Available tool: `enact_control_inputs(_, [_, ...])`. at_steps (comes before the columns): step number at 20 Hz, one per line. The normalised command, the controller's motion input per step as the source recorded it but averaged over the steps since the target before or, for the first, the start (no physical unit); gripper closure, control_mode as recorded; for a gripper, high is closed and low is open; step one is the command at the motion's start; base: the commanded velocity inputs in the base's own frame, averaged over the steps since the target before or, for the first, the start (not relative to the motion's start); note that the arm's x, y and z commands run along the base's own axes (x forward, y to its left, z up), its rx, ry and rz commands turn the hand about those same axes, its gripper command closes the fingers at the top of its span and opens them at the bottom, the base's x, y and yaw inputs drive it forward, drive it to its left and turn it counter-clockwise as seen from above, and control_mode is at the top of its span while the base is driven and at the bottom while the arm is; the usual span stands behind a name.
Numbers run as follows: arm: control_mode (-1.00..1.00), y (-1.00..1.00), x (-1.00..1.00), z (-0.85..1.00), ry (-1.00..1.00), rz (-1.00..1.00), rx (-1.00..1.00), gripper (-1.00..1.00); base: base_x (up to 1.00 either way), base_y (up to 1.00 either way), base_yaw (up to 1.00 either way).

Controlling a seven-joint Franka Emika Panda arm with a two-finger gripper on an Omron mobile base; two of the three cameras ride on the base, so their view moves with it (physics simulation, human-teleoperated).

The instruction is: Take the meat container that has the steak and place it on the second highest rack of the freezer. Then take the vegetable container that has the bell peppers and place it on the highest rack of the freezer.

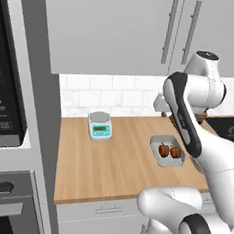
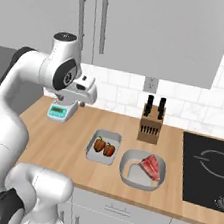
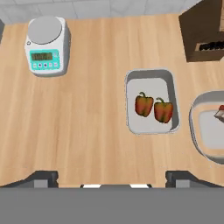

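Two bell peppers (image 3: 153,108) in container (image 3: 170,85), jaws wide.

No legible text found. The small white kitchen scale (image 3: 46,45) carries a teal display whose digits appear too blurred to read.

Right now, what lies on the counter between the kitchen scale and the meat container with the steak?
The vegetable container with the bell peppers lies between the scale and the meat container, as the right base view shows.
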Motion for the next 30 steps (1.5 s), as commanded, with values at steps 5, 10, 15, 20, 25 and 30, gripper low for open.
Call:
enact_control_inputs(5, [-1.00,-0.79,-0.55,-0.73,0.11,-0.55,0.00,-1.00,0.00,0.00,0.00])
enact_control_inputs(10, [-1.00,-0.87,-0.18,-0.80,0.12,-0.63,0.00,-1.00,0.00,0.00,0.00])
enact_control_inputs(15, [-1.00,-0.89,-0.11,-0.68,0.08,-0.62,0.03,-1.00,0.00,0.00,0.00])
enact_control_inputs(20, [-1.00,-0.77,-0.29,-0.18,0.00,-0.24,0.25,-1.00,0.00,0.00,0.00])
enact_control_inputs(25, [-1.00,-0.68,-0.07,-0.22,0.00,-0.02,0.25,-1.00,0.00,0.00,0.00])
enact_control_inputs(30, [-1.00,-0.38,0.16,-0.36,0.03,-0.01,0.09,-1.00,0.00,0.00,0.00])
